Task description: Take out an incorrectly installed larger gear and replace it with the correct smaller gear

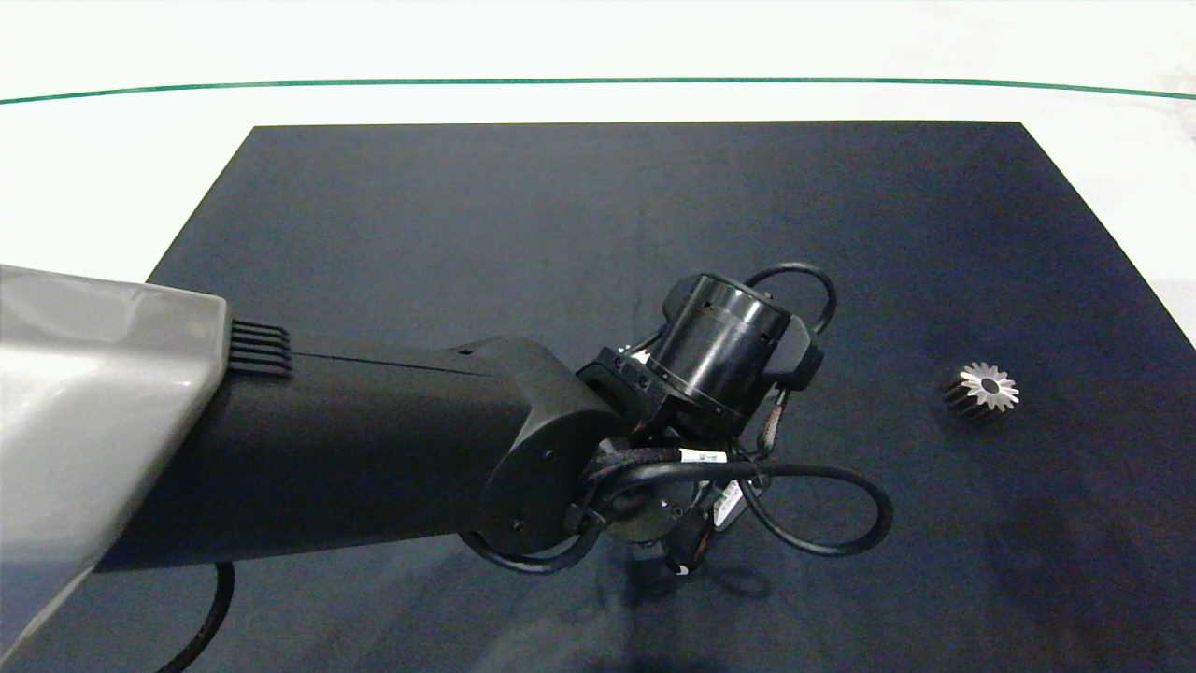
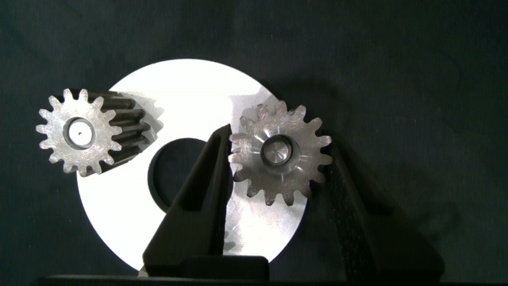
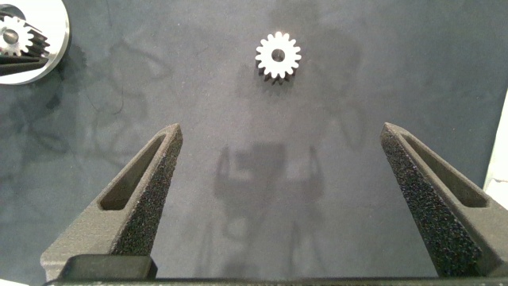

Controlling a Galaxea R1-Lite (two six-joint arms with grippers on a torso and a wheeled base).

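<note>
The left hand (image 2: pixel 282 147) is pinched narrow on the larger gear (image 2: pixel 279 152) at the white disc's (image 2: pixel 119 206) rim, opposite a third gear (image 2: pixel 79 131). In the head view the arm hides all of this. The smaller gear (image 1: pixel 981 388) lies alone near the dark mat's (image 1: pixel 467 206) right edge, with open room around it. The right hand (image 3: pixel 282 131) hangs spread wide above the mat. Three gears in all.

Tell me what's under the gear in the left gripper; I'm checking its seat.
A white disc lies under the gear clamped by the left gripper. The disc shows past the edge of the gear.

The left arm (image 1: pixel 374 449) reaches over the dark mat (image 1: pixel 561 206); a silver gear (image 1: pixel 983 389) lies well to its right.
</note>
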